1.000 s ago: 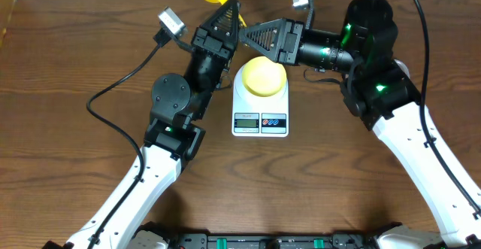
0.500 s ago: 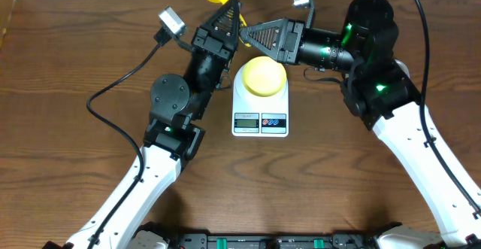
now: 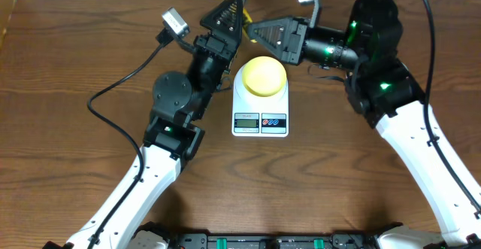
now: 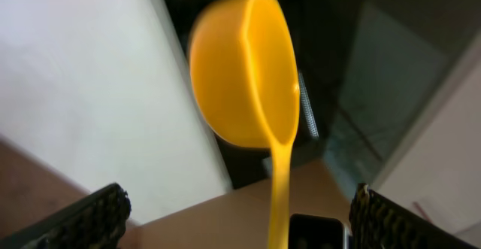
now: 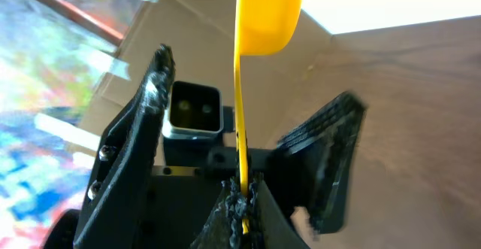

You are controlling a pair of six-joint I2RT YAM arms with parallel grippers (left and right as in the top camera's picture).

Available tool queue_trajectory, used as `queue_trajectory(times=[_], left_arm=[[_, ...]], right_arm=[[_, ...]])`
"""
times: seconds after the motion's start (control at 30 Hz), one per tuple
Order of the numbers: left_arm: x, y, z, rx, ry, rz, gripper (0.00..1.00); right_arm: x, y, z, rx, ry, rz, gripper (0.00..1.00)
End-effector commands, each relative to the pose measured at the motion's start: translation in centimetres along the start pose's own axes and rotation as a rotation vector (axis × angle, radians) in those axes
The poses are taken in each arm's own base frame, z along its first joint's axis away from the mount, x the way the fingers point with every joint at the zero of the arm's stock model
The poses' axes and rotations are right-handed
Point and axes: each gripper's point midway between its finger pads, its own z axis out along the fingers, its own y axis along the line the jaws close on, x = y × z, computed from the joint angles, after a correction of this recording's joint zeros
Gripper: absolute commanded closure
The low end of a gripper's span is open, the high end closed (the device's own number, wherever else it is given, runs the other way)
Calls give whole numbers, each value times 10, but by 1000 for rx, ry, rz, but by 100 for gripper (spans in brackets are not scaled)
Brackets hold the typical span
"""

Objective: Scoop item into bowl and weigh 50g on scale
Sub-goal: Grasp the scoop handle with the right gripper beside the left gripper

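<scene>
Jaws of right gripper (image 5: 242,200) clamped on handle of yellow scoop (image 4: 244,76); jaws of left gripper (image 4: 237,200) spread wide either side of handle, without contact. Scoop held beyond scale (image 3: 260,110), at far table (image 3: 60,129) edge. Half second earlier, left jaws shown together. Pale bowl (image 3: 263,76) seated on scale, near both grippers; contents not discernible.

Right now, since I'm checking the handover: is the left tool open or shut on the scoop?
Open: fingers of the left tool stand wide apart, clear of the scoop handle, which the right tool pinches.
</scene>
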Motion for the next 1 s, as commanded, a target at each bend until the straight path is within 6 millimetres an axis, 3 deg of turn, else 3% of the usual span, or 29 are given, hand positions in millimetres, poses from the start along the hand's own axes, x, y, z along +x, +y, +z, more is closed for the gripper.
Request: queue_trajectory(times=[0.0, 0.13, 0.27, 0.57, 0.77, 0.97], left_arm=[[-19, 16, 1, -70, -27, 19, 4], [-40, 31, -3, -126, -68, 29, 4], [-48, 36, -4, -147, -79, 120, 4], [-39, 95, -19, -394, -29, 140, 4], [-32, 96, -20, -394, 33, 252, 4], [-28, 112, -27, -460, 62, 264, 4]], right_arm=[[-17, -31, -17, 141, -54, -117, 99], [-6, -54, -26, 218, -1, -140, 99], [7, -61, -26, 242, 58, -238, 99], [25, -60, -15, 254, 127, -427, 98], [38, -62, -11, 273, 173, -465, 99], [46, -67, -13, 292, 208, -488, 98]])
